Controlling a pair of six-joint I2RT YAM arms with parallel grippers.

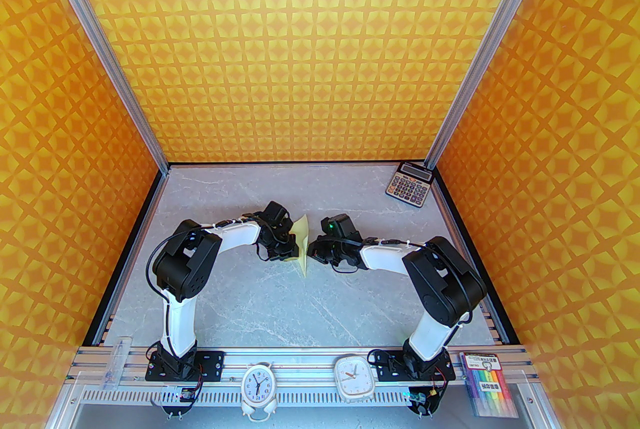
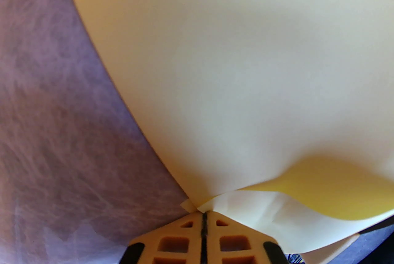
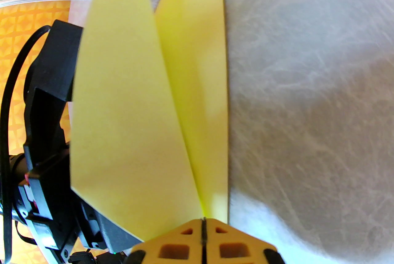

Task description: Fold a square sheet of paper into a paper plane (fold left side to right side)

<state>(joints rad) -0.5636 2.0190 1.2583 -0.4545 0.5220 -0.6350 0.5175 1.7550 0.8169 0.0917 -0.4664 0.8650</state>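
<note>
Your left tool is clenched on a corner of the square sheet of paper, held half-folded between your two arms near the middle of the grey marbled tabletop, its two pale yellow flaps spread apart. Your right tool is clamped shut on the sheet's other side, where the two flaps meet at its fingertips. Farther right, a calculator lies in the tabletop's far corner, and a pack of markers sits beside the right arm's base.
</note>
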